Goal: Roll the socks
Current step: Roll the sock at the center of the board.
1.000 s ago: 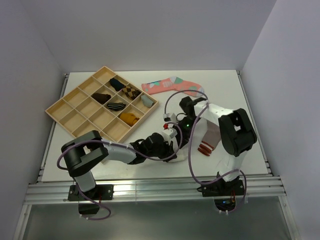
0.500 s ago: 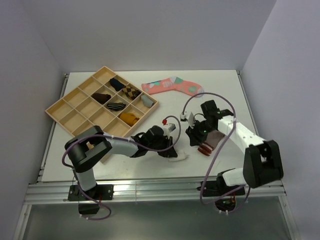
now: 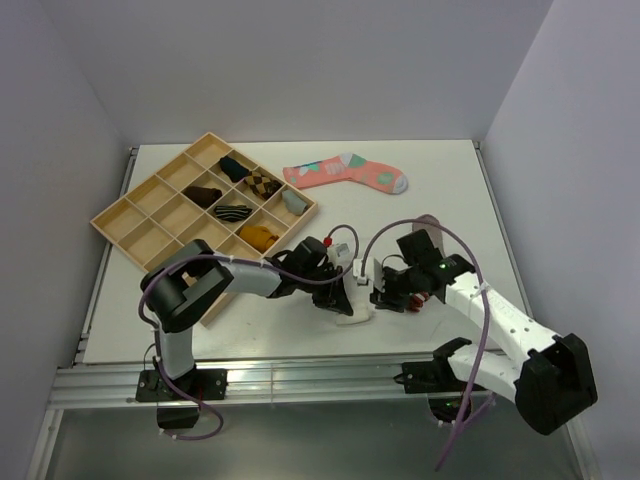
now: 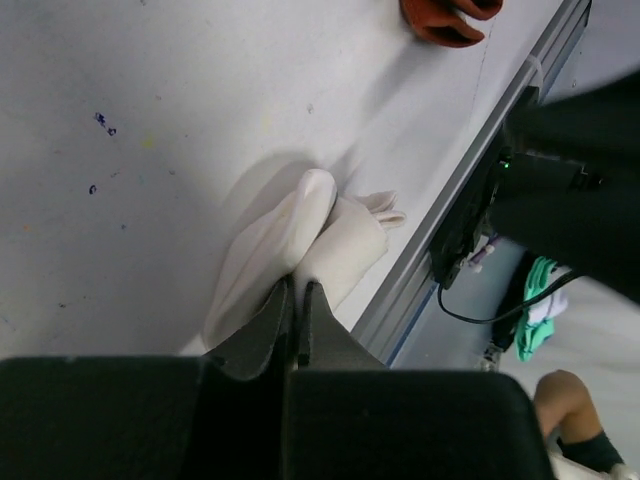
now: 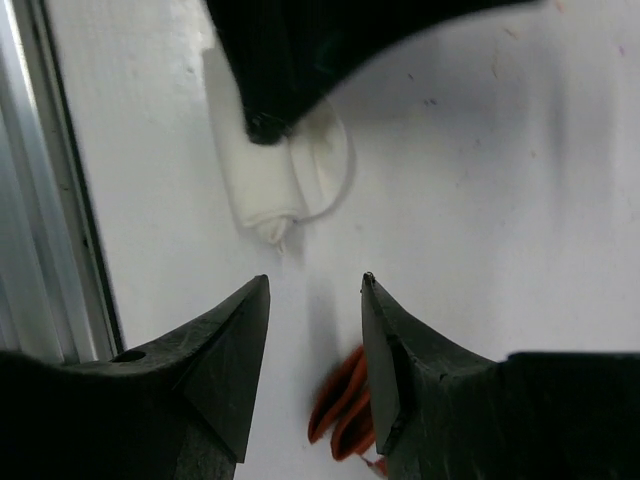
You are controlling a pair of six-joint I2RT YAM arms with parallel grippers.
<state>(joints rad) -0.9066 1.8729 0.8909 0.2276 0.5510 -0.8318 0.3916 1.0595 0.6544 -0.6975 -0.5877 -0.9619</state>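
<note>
There — left gripper [image 4: 297, 292] pinching the white sock [image 4: 300, 225]; right gripper [image 5: 315, 285] gaping, empty, red-striped cuff [image 5: 340, 408] lying under its fingers.

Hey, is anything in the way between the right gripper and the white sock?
Nothing visible: only bare table lies between the open right gripper and the white sock. The left gripper is shut on the sock's far end.

No legible text, no readable labels, brands, numbers or signs
</note>
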